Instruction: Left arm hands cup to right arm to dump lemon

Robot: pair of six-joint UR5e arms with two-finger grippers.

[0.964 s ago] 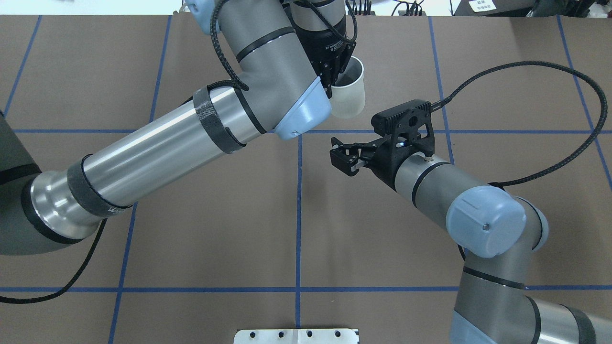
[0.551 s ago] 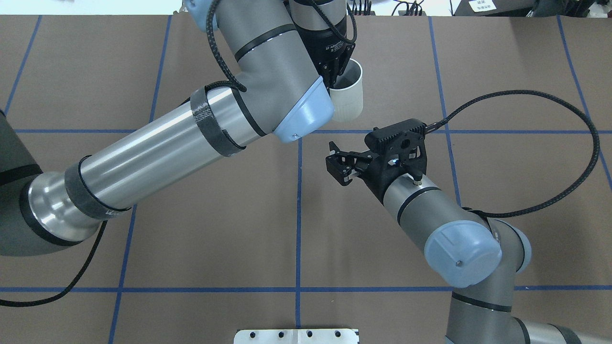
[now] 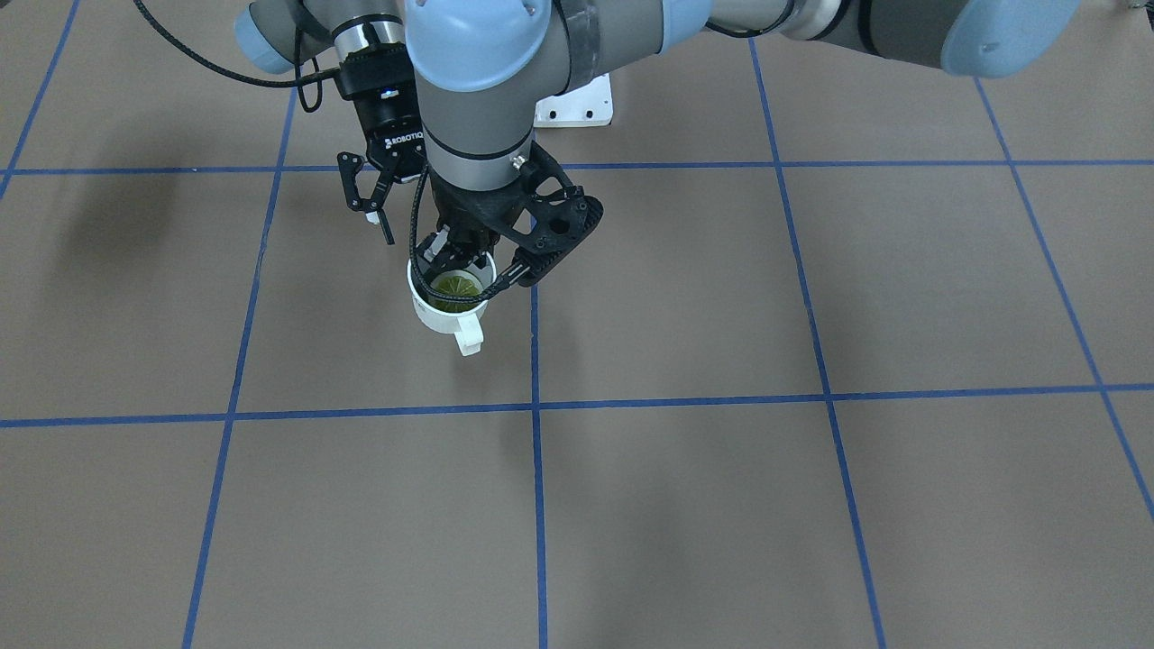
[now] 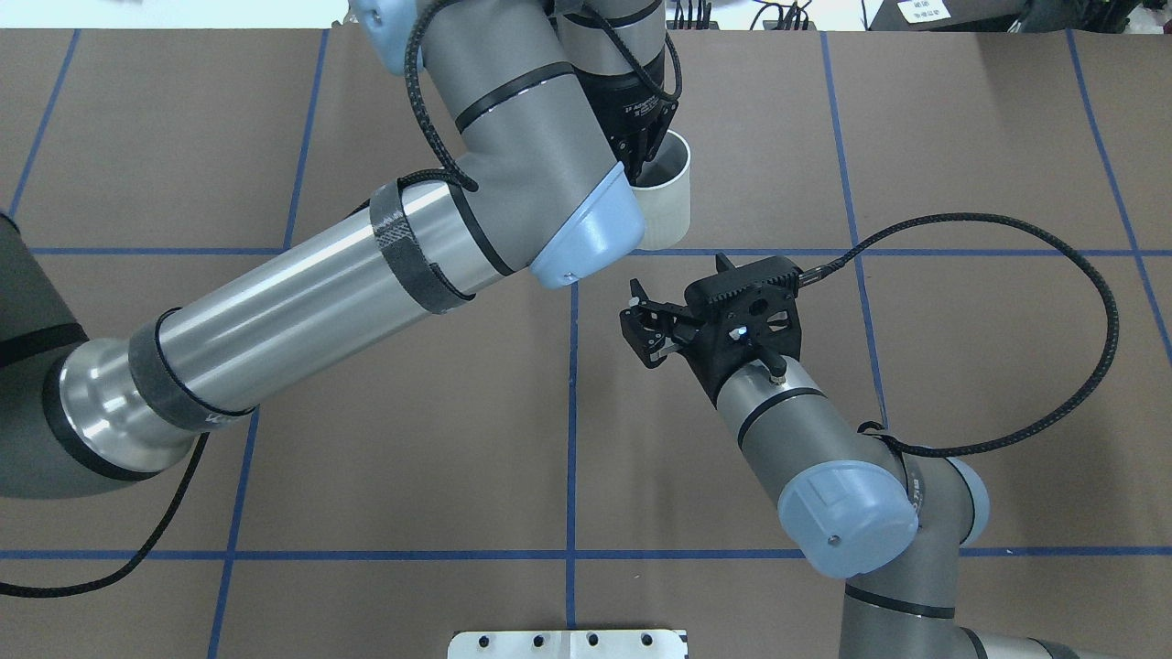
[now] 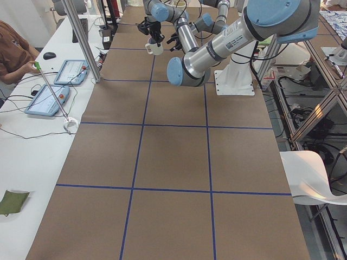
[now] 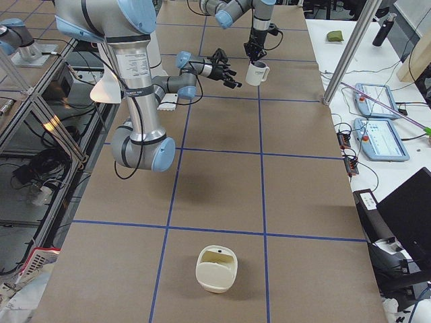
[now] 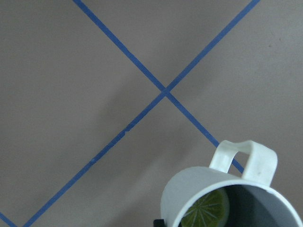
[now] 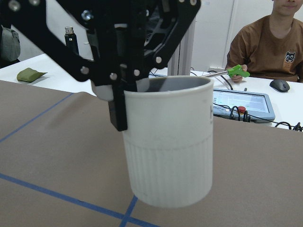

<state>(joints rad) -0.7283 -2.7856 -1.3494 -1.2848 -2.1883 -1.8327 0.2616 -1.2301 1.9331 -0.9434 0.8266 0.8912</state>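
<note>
My left gripper [image 4: 645, 151] is shut on the rim of the white cup [image 4: 667, 197] and holds it upright well above the table. The front view shows the cup [image 3: 442, 315] with its handle pointing away from the robot and the lemon [image 3: 455, 287] lying inside. The left wrist view also shows the cup [image 7: 189, 198] and the lemon [image 7: 206, 211]. My right gripper [image 4: 641, 325] is open and empty, just short of the cup on the robot's side, pointing at it. The right wrist view shows the cup [image 8: 168, 151] close ahead, with a left finger [image 8: 118, 111] clamped on its rim.
A cream container [image 6: 216, 268] stands far off towards the table's right end. The white base plate [image 4: 568, 643] lies at the robot's edge. An operator sits at the side desk with tablets [image 6: 380, 138]. Blue tape lines cross the brown table [image 4: 366, 458].
My right arm has swung its elbow to the left and turned its open gripper more towards the cup. The left arm has shifted the cup slightly towards the robot.
</note>
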